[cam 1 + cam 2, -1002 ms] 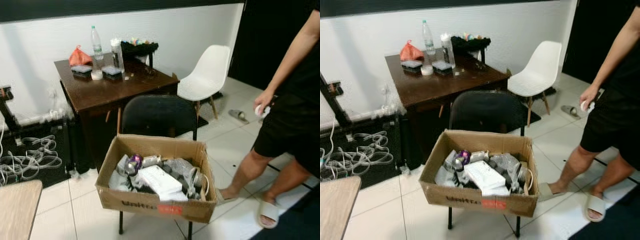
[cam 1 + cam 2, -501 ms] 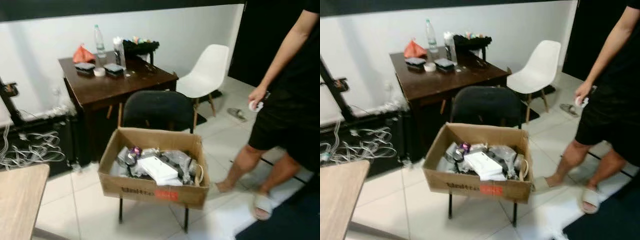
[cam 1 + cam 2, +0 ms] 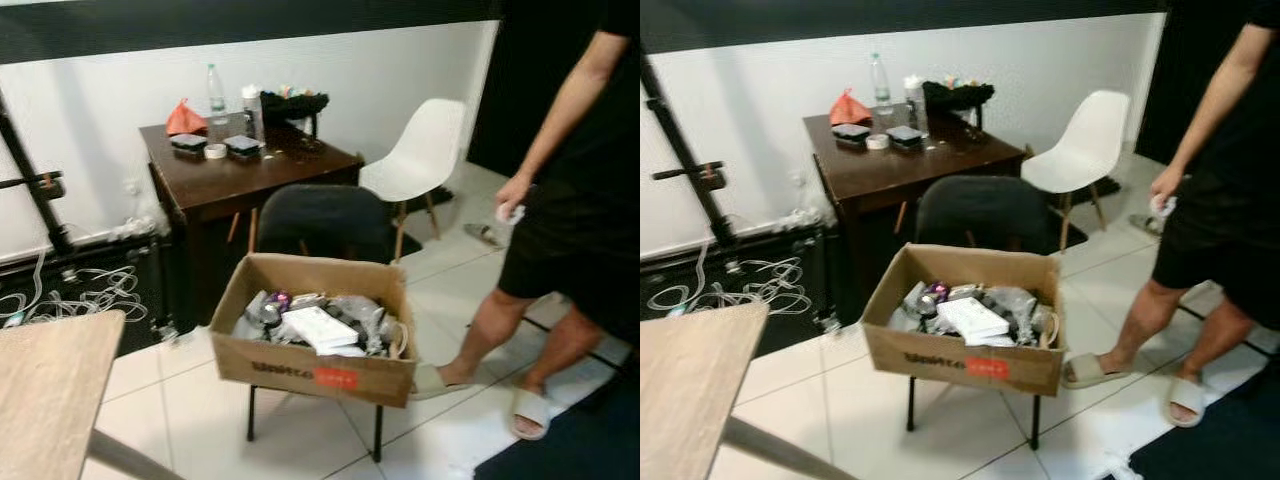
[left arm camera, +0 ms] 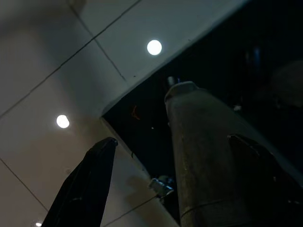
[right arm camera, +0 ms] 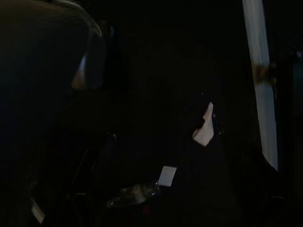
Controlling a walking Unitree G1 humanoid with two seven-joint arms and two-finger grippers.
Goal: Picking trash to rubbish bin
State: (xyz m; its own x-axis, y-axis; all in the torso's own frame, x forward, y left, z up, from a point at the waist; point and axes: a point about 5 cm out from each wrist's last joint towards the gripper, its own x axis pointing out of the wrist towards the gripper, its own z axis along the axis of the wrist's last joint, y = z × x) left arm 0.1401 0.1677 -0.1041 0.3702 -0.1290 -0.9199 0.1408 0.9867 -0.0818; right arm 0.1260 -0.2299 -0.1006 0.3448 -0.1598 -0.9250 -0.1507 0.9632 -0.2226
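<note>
A cardboard box (image 3: 318,372) rests on the seat of a black chair (image 3: 320,218) in the middle of the room. It holds mixed rubbish (image 3: 316,324): white packaging, clear plastic, a purple item. On the dark wooden table (image 3: 245,178) behind stand a plastic bottle (image 3: 216,86), an orange bag (image 3: 186,118) and small containers. A person (image 3: 580,240) at the right holds something small and white in one hand (image 3: 510,208). In the left wrist view my left gripper (image 4: 175,182) hangs with its fingers (image 4: 87,187) wide apart over floor tiles. The right wrist view is very dark.
A light wooden tabletop (image 3: 45,395) juts in at lower left. White cables (image 3: 85,295) and a black stand (image 3: 35,185) lie along the left wall. A white chair (image 3: 425,150) and a loose slipper (image 3: 482,234) are at the back right. White tiled floor surrounds the box.
The whole picture has shifted as the camera drew back: the box looks smaller and more of the light tabletop shows. The person has stayed at the right.
</note>
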